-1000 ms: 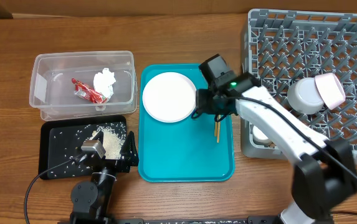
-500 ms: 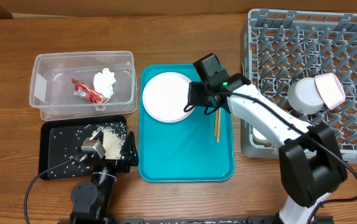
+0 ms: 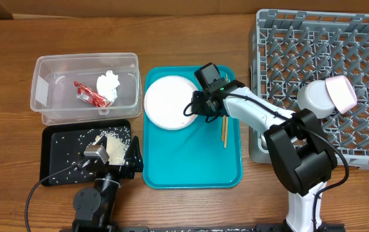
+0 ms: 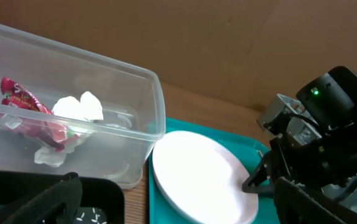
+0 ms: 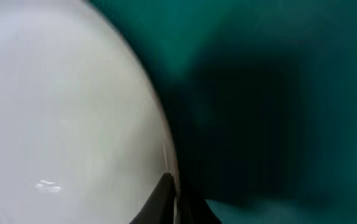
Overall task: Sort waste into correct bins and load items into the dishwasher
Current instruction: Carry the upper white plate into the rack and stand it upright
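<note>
Right gripper (image 3: 191, 111) is pinched on the plate (image 3: 166, 102) rim; I want a slow, level lift off the tray (image 3: 190, 161) so it can't slip.

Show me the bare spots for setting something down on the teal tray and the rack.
Free: the teal tray below the plate and chopsticks; the rack, in the far rows beyond the bowl. Crowded: the tray's top, where the right gripper pinches the plate rim.

Overhead straight down on whole counter (image 3: 190, 32), left wrist low facing the plate (image 4: 197, 180), right wrist hard against same plate.
</note>
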Available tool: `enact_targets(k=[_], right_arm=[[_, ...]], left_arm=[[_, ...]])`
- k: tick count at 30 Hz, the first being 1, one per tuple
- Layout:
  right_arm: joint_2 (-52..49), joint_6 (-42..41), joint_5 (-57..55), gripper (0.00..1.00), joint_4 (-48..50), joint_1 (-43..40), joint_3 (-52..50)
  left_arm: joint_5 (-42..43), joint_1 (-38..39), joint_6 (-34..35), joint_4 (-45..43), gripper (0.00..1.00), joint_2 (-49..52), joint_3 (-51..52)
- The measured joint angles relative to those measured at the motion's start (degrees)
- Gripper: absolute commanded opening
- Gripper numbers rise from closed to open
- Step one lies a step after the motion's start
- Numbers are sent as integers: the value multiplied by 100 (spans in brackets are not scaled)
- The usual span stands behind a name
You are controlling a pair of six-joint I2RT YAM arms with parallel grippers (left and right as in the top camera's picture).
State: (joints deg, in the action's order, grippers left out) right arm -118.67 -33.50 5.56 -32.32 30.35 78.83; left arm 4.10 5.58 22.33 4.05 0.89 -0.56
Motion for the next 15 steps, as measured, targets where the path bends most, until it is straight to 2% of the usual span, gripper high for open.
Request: enact_targets(k=[10,15], right_arm=[[306,76,-155,4,-905,-116,44],[1342,195,-992,4,-1237,-149,-35]], left_arm=[[0,0,0,2,100,0,0],[0,0,0,0,100,0,0]])
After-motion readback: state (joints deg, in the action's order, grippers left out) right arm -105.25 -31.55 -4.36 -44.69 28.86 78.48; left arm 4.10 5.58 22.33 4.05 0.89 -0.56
